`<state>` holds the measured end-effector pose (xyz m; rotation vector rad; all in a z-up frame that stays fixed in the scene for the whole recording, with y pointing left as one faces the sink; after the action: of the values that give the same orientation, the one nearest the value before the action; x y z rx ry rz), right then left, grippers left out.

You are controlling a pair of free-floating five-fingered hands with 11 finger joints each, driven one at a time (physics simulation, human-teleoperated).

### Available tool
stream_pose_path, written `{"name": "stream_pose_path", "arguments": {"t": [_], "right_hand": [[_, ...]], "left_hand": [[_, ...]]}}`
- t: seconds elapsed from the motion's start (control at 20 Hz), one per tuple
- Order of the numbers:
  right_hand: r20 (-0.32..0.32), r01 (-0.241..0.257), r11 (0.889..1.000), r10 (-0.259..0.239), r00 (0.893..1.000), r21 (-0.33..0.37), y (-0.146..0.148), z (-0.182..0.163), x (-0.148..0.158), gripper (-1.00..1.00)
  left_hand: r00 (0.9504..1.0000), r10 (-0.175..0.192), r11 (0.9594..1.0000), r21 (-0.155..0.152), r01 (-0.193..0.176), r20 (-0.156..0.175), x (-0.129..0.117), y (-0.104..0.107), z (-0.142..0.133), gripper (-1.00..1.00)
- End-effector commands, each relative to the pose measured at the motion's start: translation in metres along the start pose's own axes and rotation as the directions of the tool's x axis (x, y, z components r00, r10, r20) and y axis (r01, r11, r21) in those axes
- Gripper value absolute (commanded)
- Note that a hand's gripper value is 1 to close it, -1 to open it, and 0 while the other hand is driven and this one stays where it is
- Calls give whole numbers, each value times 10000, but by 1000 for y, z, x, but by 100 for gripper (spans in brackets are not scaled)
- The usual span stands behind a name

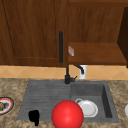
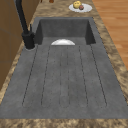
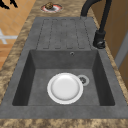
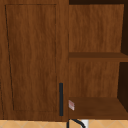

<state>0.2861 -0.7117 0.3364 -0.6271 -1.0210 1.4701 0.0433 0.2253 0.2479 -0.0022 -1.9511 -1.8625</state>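
Observation:
My left hand (image 1: pixel 34 116) hovers low at the front left corner of the sink's draining board (image 1: pixel 45 100). Its fingers hang loose and hold nothing. The right side view has this hand (image 3: pixel 7 4) at the top left, out in front of the counter. A big red ball (image 1: pixel 67 114) sits in front of the sink's front edge, to the right of the hand and apart from it. A white plate (image 3: pixel 65 88) lies flat in the sink basin (image 3: pixel 37 82) beside the drain; the ball partly covers the plate (image 1: pixel 88 108) in the front view.
A black faucet (image 1: pixel 67 75) stands at the back between board and basin. A plate with food (image 1: pixel 3 105) rests on the left counter, a plate of fruit (image 2: pixel 80 7) on the right. Above are a shut cabinet door (image 4: pixel 32 57) and open shelves (image 4: pixel 97 106).

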Motion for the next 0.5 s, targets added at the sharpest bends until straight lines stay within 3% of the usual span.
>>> {"name": "stream_pose_path", "arguments": {"t": [0.0, 0.45], "right_hand": [[-353, 258, 9994, -250, 9991, 220, -22, 22, -3, -100], [-611, 173, 9998, -169, 9980, 51, -81, 72, -2, -100]], "left_hand": [[10000, 0, 10000, 0, 0, 0, 0, 0, 0, 0], [10000, 0, 10000, 0, 0, 0, 0, 0, 0, 0]]}}
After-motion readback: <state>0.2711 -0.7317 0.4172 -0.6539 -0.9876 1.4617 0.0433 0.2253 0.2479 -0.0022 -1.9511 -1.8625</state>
